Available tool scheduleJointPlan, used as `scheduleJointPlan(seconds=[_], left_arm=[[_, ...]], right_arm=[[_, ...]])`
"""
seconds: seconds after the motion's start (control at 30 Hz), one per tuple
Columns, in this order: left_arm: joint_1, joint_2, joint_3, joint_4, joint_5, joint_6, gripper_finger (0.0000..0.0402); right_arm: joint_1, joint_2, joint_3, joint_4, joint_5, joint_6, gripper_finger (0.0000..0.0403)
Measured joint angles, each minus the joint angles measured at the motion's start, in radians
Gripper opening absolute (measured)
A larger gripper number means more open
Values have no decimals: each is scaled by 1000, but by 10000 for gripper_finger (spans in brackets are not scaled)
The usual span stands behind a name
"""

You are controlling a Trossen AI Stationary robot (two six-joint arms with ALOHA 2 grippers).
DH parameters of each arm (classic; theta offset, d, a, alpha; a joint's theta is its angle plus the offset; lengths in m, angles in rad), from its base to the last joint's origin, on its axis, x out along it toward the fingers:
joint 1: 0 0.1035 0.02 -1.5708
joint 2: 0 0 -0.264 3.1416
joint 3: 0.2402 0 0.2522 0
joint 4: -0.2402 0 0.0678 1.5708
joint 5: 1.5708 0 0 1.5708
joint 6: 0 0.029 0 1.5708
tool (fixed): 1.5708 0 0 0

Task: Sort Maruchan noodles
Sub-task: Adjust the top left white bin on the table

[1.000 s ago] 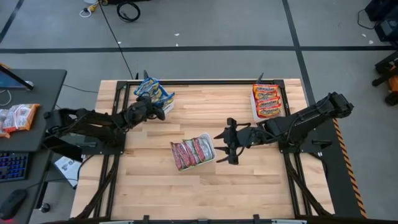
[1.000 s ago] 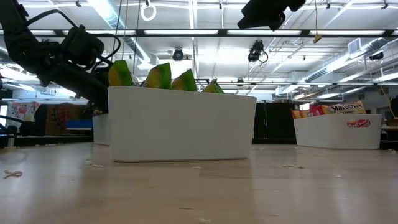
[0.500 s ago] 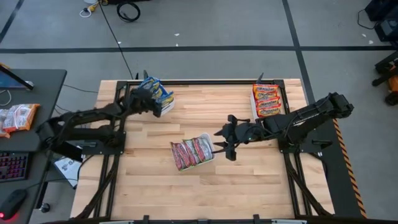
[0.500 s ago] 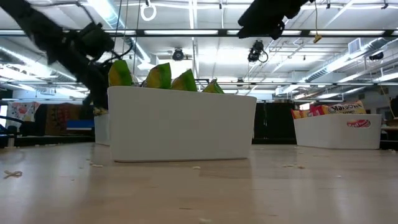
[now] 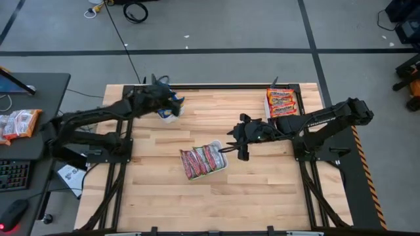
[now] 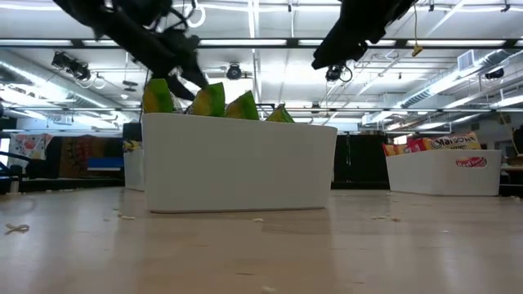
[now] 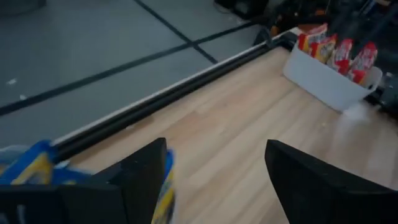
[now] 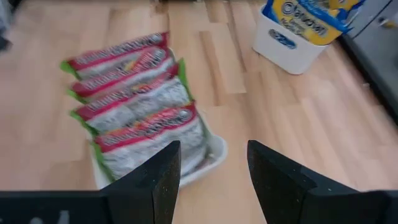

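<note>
1. Three white trays of Maruchan noodles sit on a wooden table (image 5: 262, 190), seen from overhead with two dark robot arms reaching in from either side.

2. Near the middle of the table, the centre tray (image 5: 222, 165) holds the silvery-green and red packets (image 5: 202, 160), standing on edge in a row. Their long axes run roughly from the far edge toward the near edge, tilted a little, and the row spans the tray crosswise.

3. In the far right corner, the right tray (image 5: 268, 115) carries the orange-red packets (image 5: 281, 105), stacked with their long axes parallel to the far edge.

4. Near the far left corner, the left tray (image 5: 168, 117) holds the blue-white packets (image 5: 174, 99); most of them are hidden under the arm, so their direction cannot be told.

5. The left gripper (image 5: 162, 103) hangs over that left tray. Its wrist view shows the two fingers (image 7: 140, 180) spread wide apart with bare table between them and nothing held; a blue-and-yellow packet edge lies just beside one finger.

6. The right gripper (image 5: 237, 141) hovers just to the right of the centre tray, near its far right corner. Its fingers (image 8: 163, 180) stand partly open and empty, with the tray rim and wood showing in the gap.
</note>
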Motion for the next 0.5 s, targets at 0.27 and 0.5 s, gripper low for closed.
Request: scheduleJointPlan(seconds=[0.27,0.5], left_arm=[[-69,419,26,260,-151,-60,255],[-61,711,309,52,-170,43,241]], right_arm=[[22,0,0,-16,45,-42,190],[72,0,0,-28,49,11,190]])
